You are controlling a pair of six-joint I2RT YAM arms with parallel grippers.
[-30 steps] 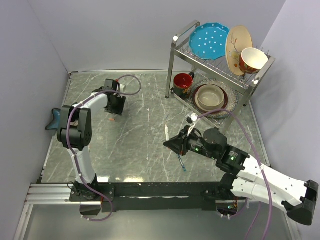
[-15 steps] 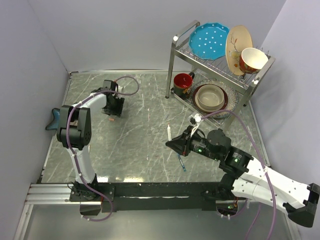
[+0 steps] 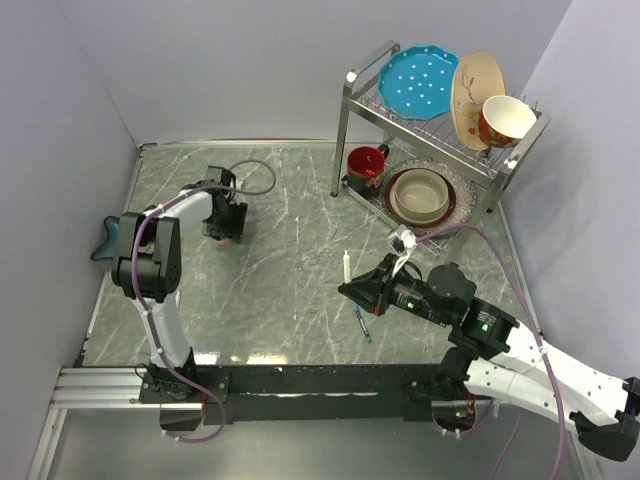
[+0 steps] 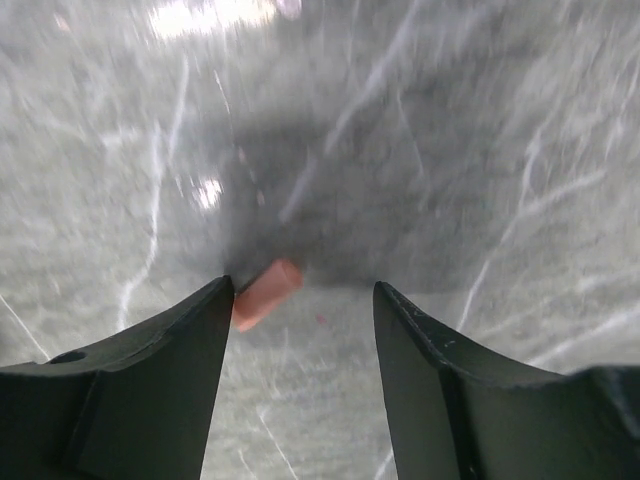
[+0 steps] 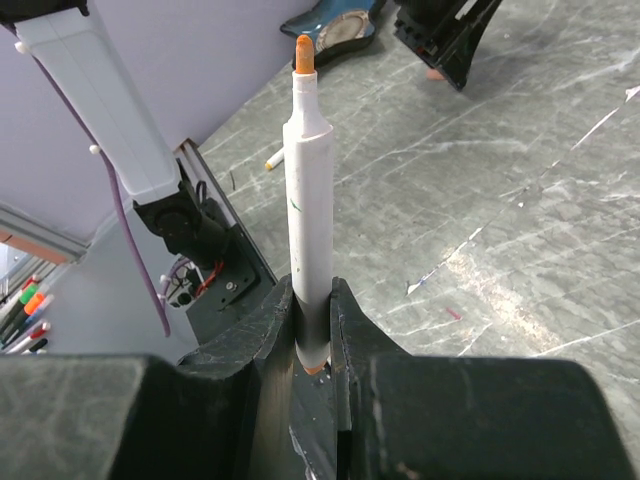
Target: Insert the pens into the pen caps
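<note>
The left claw (image 3: 222,233) sits in the upper left of the overhead view, low over the bench (image 3: 300,190), with its jaws parted and nothing gripped. In the left wrist view, a red-orange pen cap (image 4: 266,294) lies on the bench between the two fingers (image 4: 150,380). One end of the cap is at the tip of the finger at frame left, and the cap is well clear of the other finger. The right claw (image 5: 315,300) is at centre right of the overhead view, closed on a white pen (image 5: 308,190) near its lower end. The pen projects beyond the fingertips with its orange tip at the far end. A blue-teal pen (image 3: 361,325) lies on the bench just below the right claw in the overhead view.
</note>
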